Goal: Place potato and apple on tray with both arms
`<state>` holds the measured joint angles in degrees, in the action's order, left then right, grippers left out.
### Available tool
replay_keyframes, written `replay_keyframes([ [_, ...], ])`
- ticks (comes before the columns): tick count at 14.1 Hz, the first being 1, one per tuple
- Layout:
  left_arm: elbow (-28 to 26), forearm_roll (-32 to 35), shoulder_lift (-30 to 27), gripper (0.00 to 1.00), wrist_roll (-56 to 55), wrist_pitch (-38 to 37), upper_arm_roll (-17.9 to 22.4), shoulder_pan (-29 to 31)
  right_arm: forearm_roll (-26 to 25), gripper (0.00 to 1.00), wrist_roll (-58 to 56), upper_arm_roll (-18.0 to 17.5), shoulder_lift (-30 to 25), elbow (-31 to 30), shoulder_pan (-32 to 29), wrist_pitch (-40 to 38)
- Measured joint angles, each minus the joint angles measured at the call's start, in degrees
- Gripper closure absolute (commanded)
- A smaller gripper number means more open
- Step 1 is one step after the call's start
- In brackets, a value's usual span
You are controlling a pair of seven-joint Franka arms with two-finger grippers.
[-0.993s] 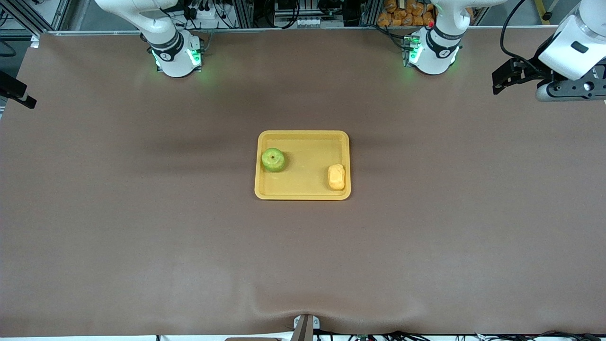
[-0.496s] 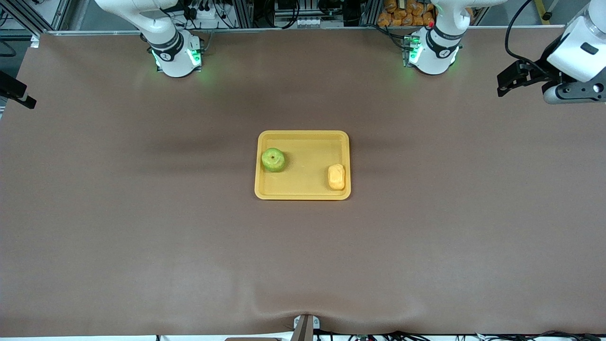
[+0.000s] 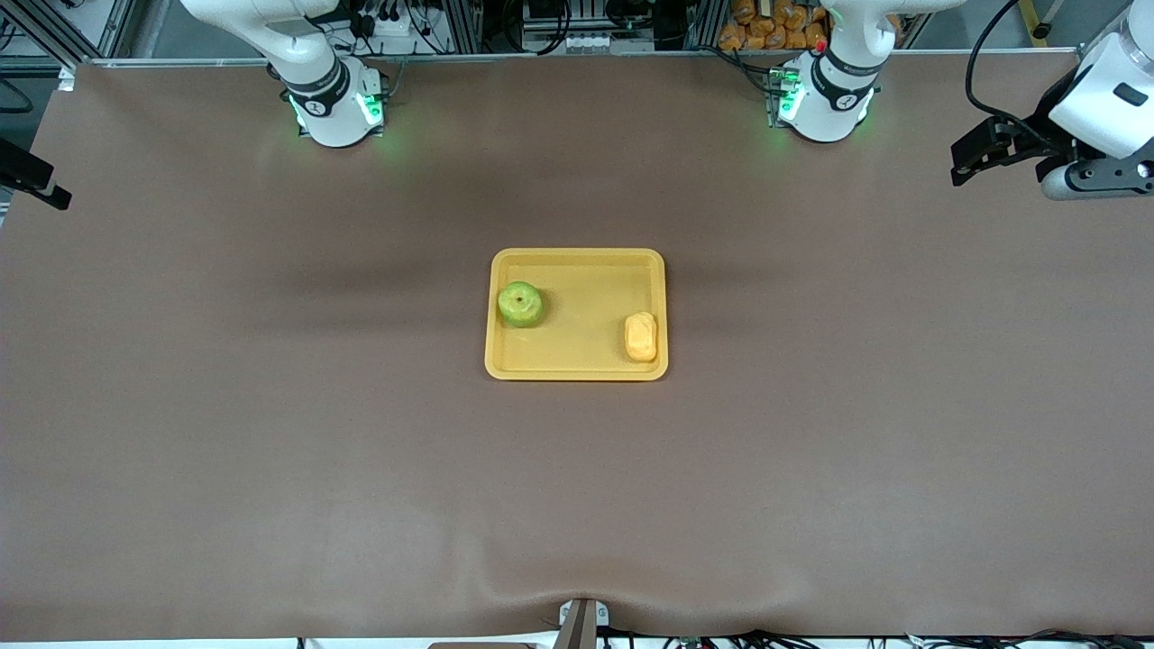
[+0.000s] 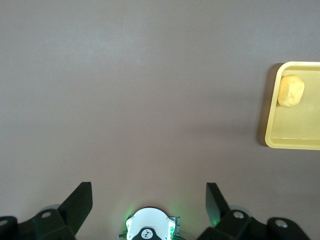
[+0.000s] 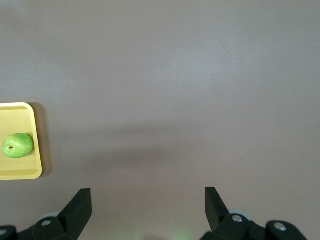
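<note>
The tray (image 3: 577, 261) is seen at the middle of the brown bench (image 3: 270, 433), well apart from both robot bases. Both task items are found lying in it. The apple (image 3: 520, 304) is set against the tray's rim at the end toward the right arm, with its stem dimple turned up. The potato (image 3: 641, 336) is placed near the rim at the end toward the left arm, and somewhat nearer to the front camera than the apple. The two are kept well apart, with bare tray floor between them.

The left claw (image 4: 148, 206) is held high over the left arm's end of the bench, far out to the side of the tray. Its fingers are spread wide apart and nothing is gripped between them. In the left wrist view, the potato and one end of the tray are seen at the edge of the picture, and the left arm's green-lit base is seen between the fingers.

The right claw (image 5: 147, 206) is likewise held above bare bench, toward the right arm's end. Its fingers are also spread wide apart, with nothing held. In the right wrist view, the apple and one end of the tray are seen at the picture's edge.
</note>
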<state>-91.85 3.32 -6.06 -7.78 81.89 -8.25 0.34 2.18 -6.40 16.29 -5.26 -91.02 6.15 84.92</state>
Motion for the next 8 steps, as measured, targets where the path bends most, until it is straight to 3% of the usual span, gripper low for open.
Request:
replay_keyframes([
  [8, 0.6, -1.0, 0.0, 0.00, 0.0, 0.0, 1.0, 0.4, 0.0, 0.00, 0.0, -0.1, 0.6, 0.0, 0.0, 0.0],
])
